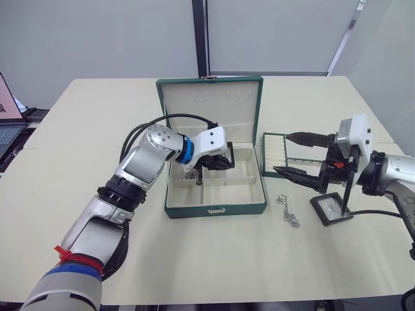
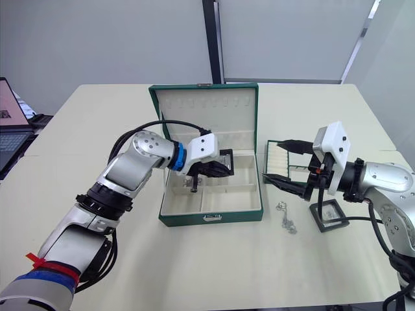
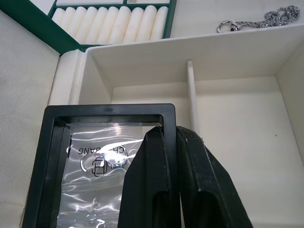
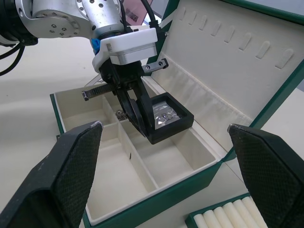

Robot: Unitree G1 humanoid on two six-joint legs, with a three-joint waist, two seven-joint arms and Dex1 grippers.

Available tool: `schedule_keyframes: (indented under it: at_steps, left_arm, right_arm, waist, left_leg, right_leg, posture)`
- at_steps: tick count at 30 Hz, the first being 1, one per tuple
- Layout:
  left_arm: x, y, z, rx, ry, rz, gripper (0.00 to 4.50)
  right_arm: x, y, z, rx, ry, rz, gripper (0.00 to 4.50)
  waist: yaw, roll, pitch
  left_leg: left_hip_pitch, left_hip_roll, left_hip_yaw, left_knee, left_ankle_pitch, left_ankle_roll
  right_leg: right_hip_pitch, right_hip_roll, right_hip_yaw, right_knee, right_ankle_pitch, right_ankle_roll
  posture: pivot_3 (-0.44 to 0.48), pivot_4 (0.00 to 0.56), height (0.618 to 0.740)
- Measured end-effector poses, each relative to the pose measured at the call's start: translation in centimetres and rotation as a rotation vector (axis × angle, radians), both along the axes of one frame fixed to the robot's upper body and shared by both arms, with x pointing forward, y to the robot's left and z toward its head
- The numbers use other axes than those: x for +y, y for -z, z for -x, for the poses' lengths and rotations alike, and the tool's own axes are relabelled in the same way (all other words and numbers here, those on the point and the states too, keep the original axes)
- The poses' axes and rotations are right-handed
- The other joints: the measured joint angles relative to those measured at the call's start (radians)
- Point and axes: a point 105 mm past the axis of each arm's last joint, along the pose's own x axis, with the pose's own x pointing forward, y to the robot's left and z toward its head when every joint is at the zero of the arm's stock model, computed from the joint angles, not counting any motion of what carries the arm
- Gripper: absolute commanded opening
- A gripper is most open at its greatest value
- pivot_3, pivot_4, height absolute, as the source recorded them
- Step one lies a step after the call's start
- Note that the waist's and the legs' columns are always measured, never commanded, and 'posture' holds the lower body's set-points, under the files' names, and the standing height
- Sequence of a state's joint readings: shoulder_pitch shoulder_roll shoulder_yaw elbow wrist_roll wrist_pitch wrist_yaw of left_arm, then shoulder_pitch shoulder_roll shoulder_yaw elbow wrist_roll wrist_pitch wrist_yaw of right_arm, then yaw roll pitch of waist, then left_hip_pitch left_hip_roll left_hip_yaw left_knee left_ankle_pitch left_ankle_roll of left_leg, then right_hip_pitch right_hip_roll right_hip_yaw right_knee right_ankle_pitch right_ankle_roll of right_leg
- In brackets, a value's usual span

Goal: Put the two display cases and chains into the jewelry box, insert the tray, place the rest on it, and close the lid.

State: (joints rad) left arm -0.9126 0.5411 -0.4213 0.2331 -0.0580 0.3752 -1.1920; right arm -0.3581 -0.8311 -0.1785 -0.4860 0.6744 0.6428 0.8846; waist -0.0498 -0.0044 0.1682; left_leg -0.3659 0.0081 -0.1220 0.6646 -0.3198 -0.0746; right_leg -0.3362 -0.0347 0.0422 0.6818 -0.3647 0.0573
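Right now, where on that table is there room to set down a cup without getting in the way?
The wide bare stretch of table on the robot's left of the green box is free, and so is the front strip. The right side is crowded: tray, chain, a display case and the open right hand.

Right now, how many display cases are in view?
2. One display case is held by the left hand over the jewelry box; the other case lies on the table under the right hand.

I see a matt black frame on the display case (image 3: 107, 156) with glossy, crinkled film, probably plastic; the chain (image 1: 287, 210) looks like shiny metal.
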Motion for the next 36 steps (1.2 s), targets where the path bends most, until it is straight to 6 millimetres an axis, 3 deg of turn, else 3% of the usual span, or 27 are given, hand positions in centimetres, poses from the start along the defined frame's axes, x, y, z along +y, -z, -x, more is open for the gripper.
schedule_keyframes:
  at_steps: [21, 24, 36]
  left_arm:
    - [-0.3, 1.0, 0.3, 0.022, 0.005, -0.018, 0.01]
    - [0.0, 2.4, 0.6, 0.075, -0.007, -0.026, 0.01]
    - [-0.2, 2.5, 0.6, 0.072, -0.009, -0.026, 0.01]
  right_arm:
    - [0.1, 0.2, 0.2, 0.011, 0.01, -0.008, 4.5]
    - [0.1, 0.3, 0.2, 0.015, 0.016, -0.008, 4.5]
    - [0.2, 0.4, 0.3, 0.029, 0.013, -0.018, 4.5]
  waist:
    - [0.004, 0.0, 0.0]
    - [0.003, 0.0, 0.0]
    - [0.007, 0.0, 0.0]
  left_leg:
    - [0.001, 0.0, -0.001, 0.0, 0.0, 0.0]
    - [0.001, 0.0, -0.001, 0.0, 0.0, 0.0]
    - [0.0, 0.0, -0.001, 0.0, 0.0, 0.0]
  right_leg:
    - [0.002, 0.0, 0.0, 0.0, 0.0, 0.0]
    - [0.002, 0.0, 0.0, 0.0, 0.0, 0.0]
    - [0.002, 0.0, -0.001, 0.0, 0.0, 0.0]
  posture:
    - [0.0, 0.15, 0.74]
    - [0.0, 0.15, 0.74]
    - [0.0, 0.15, 0.74]
